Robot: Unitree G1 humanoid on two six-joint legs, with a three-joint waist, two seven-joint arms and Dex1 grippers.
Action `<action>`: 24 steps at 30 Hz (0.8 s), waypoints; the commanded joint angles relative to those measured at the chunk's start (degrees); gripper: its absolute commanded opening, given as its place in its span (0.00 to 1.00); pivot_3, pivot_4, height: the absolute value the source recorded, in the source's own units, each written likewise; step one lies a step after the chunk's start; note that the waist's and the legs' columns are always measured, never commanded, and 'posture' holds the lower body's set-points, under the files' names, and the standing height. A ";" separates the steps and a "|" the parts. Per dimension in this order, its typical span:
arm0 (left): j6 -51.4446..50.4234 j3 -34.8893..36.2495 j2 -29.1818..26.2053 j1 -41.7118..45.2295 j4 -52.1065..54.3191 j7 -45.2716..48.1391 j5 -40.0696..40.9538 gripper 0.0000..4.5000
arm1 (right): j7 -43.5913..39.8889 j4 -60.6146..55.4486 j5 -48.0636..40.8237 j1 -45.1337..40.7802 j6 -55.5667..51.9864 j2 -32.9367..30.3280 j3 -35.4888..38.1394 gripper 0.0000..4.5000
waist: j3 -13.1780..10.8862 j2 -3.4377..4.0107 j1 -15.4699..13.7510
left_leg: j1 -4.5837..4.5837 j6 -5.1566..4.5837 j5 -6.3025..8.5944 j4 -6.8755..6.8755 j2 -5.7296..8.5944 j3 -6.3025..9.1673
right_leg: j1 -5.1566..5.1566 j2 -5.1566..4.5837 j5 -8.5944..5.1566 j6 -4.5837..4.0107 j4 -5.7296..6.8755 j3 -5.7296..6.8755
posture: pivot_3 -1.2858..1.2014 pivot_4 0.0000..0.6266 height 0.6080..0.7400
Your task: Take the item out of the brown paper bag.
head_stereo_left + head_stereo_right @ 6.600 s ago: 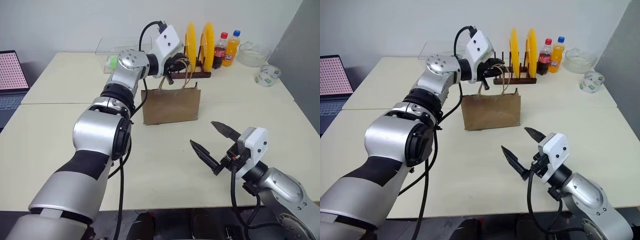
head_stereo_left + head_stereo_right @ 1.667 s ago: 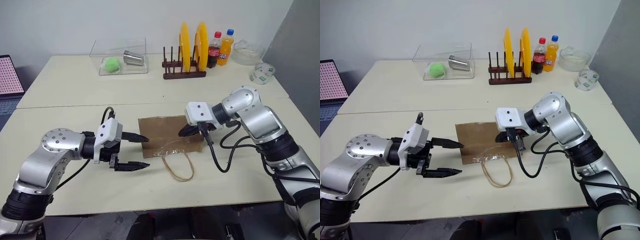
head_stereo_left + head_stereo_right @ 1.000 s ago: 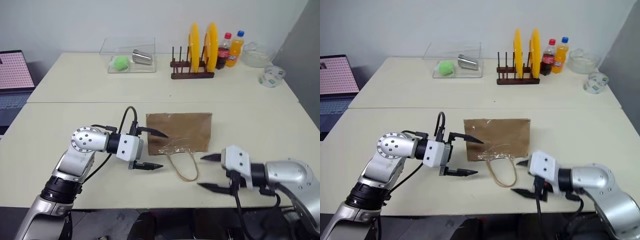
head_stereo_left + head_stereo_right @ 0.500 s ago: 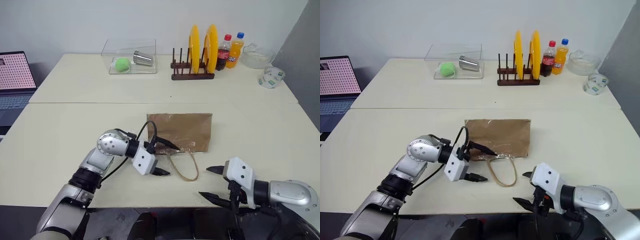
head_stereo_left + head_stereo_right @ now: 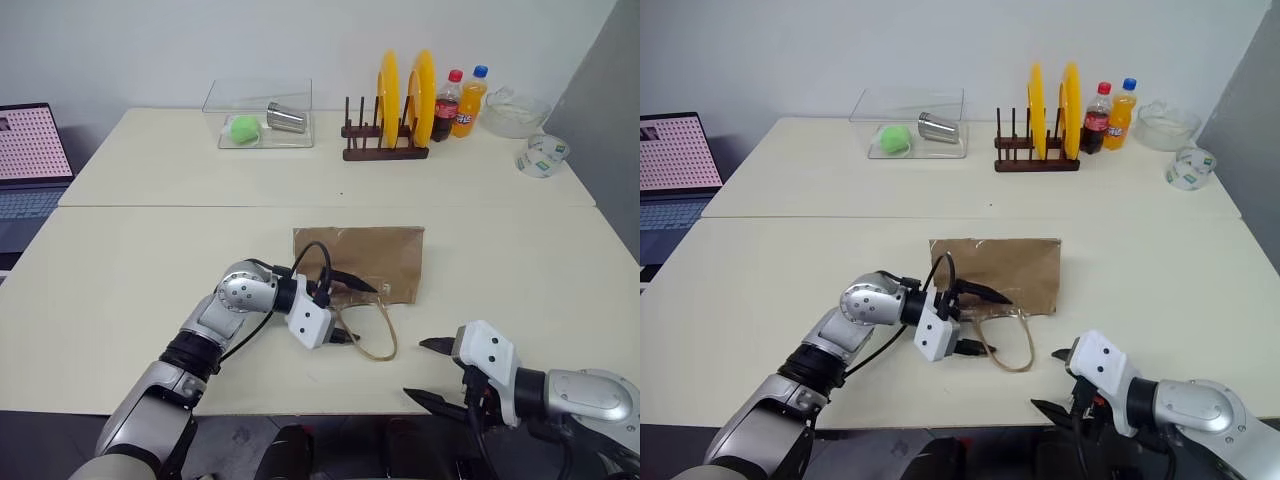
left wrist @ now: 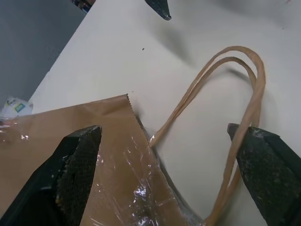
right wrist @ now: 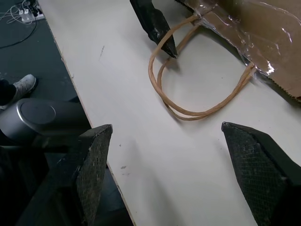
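Pale cream table [image 5: 130, 250] (a seam across it), plain white wall [image 5: 150, 45], grey panel [image 5: 610, 110] at right

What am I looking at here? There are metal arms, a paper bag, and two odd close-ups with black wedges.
These are a humanoid robot's two arms, each ending in a gripper with two black fingers. The two wide pictures come from cameras in its head, looking down over a table. The two close-ups come from cameras on its wrists; the black wedges are that gripper's own fingers.

A brown paper bag lies flat on the table, its loop handles trailing toward the robot. The left gripper is open at the bag's mouth, one finger over the bag, one beside the handles. The right gripper is open too, near the table's front edge. Neither holds anything.

Along the far side stand a clear box with a green ball and a metal cup, a rack with two yellow plates, two soda bottles, a glass bowl and a tape roll. A laptop sits at the left.
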State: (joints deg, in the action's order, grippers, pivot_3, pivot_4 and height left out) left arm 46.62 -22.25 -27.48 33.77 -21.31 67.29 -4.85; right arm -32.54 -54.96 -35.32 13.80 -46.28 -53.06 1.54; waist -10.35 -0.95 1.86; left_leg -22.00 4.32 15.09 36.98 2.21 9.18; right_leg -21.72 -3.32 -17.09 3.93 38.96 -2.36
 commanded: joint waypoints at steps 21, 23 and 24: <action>-22.02 6.08 4.32 10.76 1.78 -5.66 8.64 0.01 | 12.04 -4.97 0.24 -4.86 2.20 3.32 -8.16 0.87 | -0.01 -0.04 0.08 | 0.01 0.01 0.00 0.00 0.00 0.01 | 0.02 0.01 -0.01 0.01 0.00 0.02 | 0.52 0.24 1.00; -21.75 6.21 4.24 11.41 0.99 -5.71 8.37 0.01 | 11.93 -4.04 0.92 -7.68 1.32 4.25 -9.63 0.87 | -0.01 -0.04 0.11 | 0.02 0.01 -0.01 0.01 0.00 0.01 | 0.02 0.01 -0.01 0.01 -0.01 0.02 | 0.52 0.24 1.00; -21.65 6.26 4.21 11.72 0.62 -5.78 8.29 0.01 | 11.61 -3.07 1.69 -9.77 0.99 4.68 -10.77 0.87 | -0.01 -0.04 0.13 | 0.02 0.01 -0.01 0.01 0.00 0.01 | 0.02 0.01 -0.01 0.01 -0.01 0.01 | 0.52 0.24 1.00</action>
State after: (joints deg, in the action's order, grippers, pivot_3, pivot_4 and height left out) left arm 24.30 -17.43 -23.31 44.20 -20.79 62.05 3.37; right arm -20.89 -54.95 -34.69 6.11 -45.14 -48.74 -8.40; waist -10.35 -0.99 1.99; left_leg -21.98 4.33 15.09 36.98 2.21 9.20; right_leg -21.71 -3.31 -17.10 3.94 38.96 -2.35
